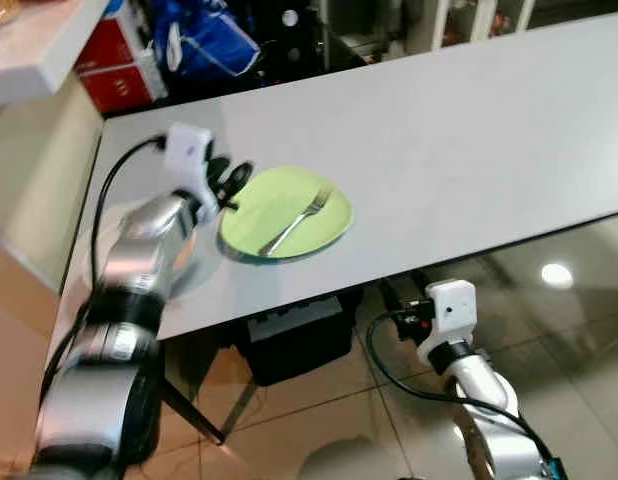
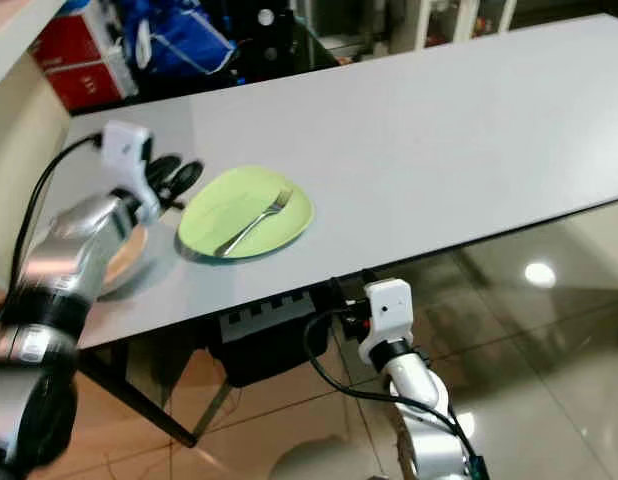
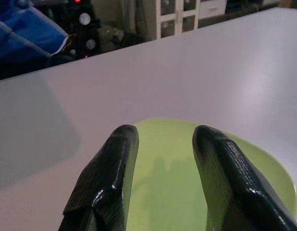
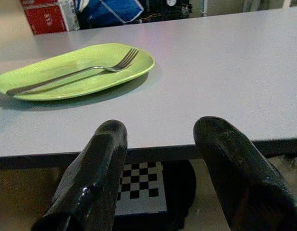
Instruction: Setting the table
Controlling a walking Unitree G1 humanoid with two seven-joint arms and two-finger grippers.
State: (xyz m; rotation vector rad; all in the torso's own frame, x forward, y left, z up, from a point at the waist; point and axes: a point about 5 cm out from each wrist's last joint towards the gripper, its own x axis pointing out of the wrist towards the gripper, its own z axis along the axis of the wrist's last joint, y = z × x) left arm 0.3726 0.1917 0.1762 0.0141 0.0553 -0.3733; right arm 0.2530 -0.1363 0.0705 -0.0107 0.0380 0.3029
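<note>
1. On my head cameras I see a light green plate (image 1: 286, 212) lying on the grey table (image 1: 469, 130), near the table's front edge on the robot's left side.
2. A silver fork (image 1: 298, 221) lies in the plate, slanting across it with its tines pointing toward the far side and its handle toward the near rim.
3. My left gripper (image 1: 229, 182) hovers just at the plate's left rim; its fingers (image 3: 107, 180) stand apart with nothing between them, and the left wrist view looks past them onto the green surface.
4. My right gripper (image 4: 160, 163) sits low, below and in front of the table edge, fingers spread and empty.
5. The right wrist view gives a low side look at the plate and fork, and shows a black-and-white checkered board (image 4: 139, 190) under the table.
6. The head views add a red box (image 1: 117, 62) and a blue bag (image 1: 204, 40) on the floor beyond the table's far left corner, plus a black crate (image 1: 294, 340) beneath the table.
</note>
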